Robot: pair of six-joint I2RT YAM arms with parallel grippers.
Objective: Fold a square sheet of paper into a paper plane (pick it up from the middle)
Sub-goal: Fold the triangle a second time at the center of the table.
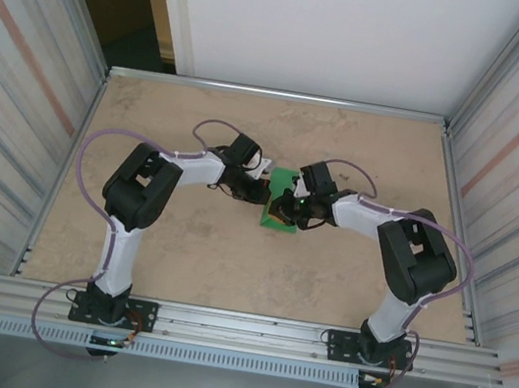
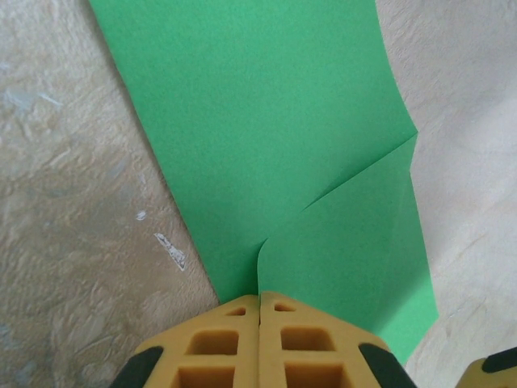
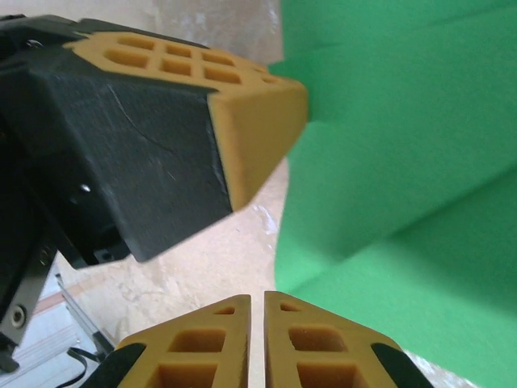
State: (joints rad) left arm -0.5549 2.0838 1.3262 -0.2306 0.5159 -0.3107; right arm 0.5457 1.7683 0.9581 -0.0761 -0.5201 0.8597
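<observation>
Green paper at closed left hand

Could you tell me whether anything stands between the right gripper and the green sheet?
Nothing visible does: the shut right gripper hangs just over the green sheet's edge, with only air between them. The left gripper meets the sheet's edge farther along, off that path.
</observation>
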